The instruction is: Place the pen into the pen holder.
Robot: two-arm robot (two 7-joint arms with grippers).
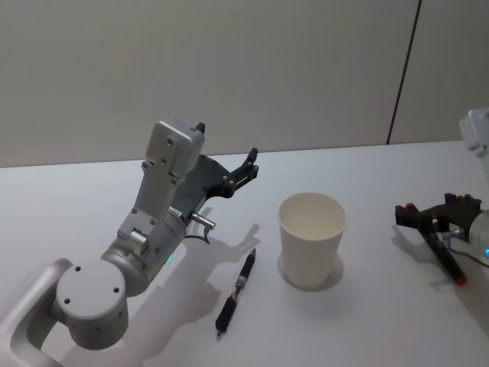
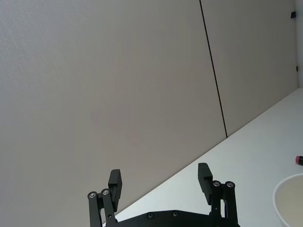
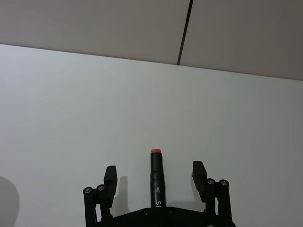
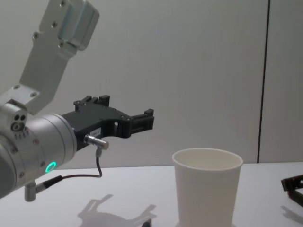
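On table (image 1: 367, 329), just left of pen holder (image 1: 312, 237), we see black pen (image 1: 237, 294) lying flat. Left gripper (image 2: 161, 177) raised, fingers wide. Right gripper (image 3: 154, 171) low, fingers wide either side of red-capped marker (image 3: 156, 187), not touching.

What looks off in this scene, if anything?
Nothing spilled or damaged: the pen holder stands upright, a black pen flat on the table beside it. Only oddity: a second, red-tipped pen lies between the open right hand's fingers. The left hand hangs open above the table.
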